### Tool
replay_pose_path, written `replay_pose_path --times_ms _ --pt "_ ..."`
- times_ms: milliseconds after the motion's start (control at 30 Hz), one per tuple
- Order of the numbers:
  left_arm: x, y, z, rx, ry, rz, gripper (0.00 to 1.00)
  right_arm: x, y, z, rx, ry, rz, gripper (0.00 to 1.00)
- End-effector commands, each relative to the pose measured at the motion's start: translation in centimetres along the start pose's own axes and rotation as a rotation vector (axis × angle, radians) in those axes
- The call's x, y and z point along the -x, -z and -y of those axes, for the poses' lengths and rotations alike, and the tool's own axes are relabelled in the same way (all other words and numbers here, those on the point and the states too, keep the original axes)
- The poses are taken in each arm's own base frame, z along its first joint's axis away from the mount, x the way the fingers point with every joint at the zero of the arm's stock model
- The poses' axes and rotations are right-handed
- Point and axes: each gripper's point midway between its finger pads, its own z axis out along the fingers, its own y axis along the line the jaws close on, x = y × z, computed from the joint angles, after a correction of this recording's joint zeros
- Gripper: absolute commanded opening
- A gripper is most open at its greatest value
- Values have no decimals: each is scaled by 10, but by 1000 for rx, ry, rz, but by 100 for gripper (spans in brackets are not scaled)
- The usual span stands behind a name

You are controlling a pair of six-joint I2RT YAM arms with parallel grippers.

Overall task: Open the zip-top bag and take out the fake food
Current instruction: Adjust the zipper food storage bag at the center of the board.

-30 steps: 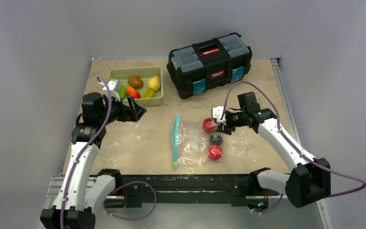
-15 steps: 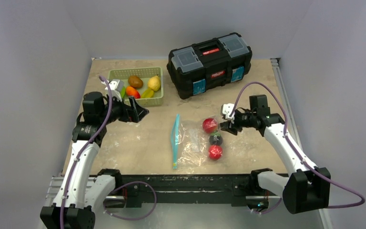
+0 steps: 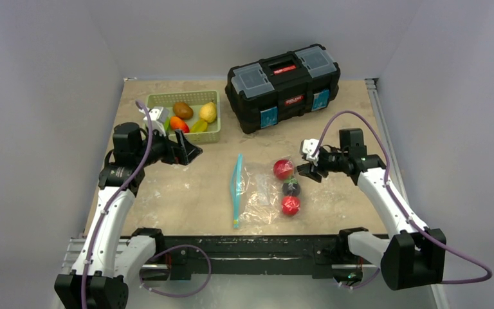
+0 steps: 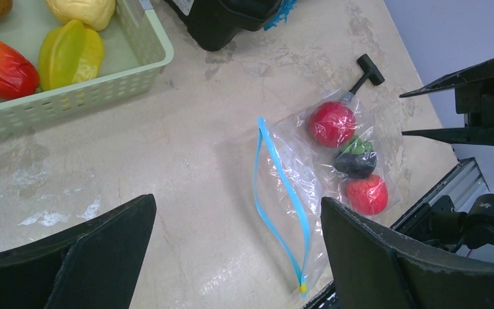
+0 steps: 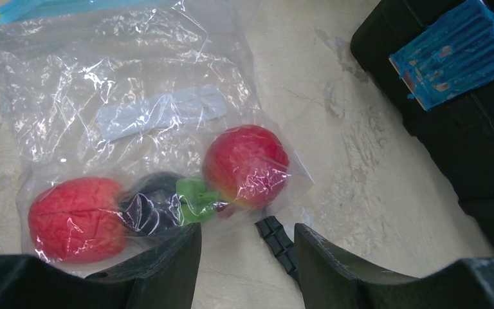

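Observation:
The zip-top bag lies flat at mid-table, its blue zip strip facing left with the two halves parted. Three fake food pieces sit at its closed right end: a red apple, a dark fruit with a green cap and a red fruit. My right gripper hovers open just right of the apple, clear of the bag. A black hammer's end lies on the table between its fingers. My left gripper is wide open and holds nothing, in front of the green basket.
The green basket at the back left holds several more fake fruits. A black toolbox stands at the back, behind the right gripper. The black hammer lies partly under the bag's right end.
My right gripper has drawn back to the right, away from the red apple, and its jaws have spread a little. The left arm has barely moved.

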Motion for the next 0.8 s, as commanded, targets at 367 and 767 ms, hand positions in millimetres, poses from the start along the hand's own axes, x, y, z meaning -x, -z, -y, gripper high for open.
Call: replay_pose_path --times_ms 367,767 --pt "6 -4 9 -60 -5 20 100 5 5 4 -25 -2 38 54" --pt "8 -5 13 -116 33 32 100 3 4 5 -22 -8 35 54"
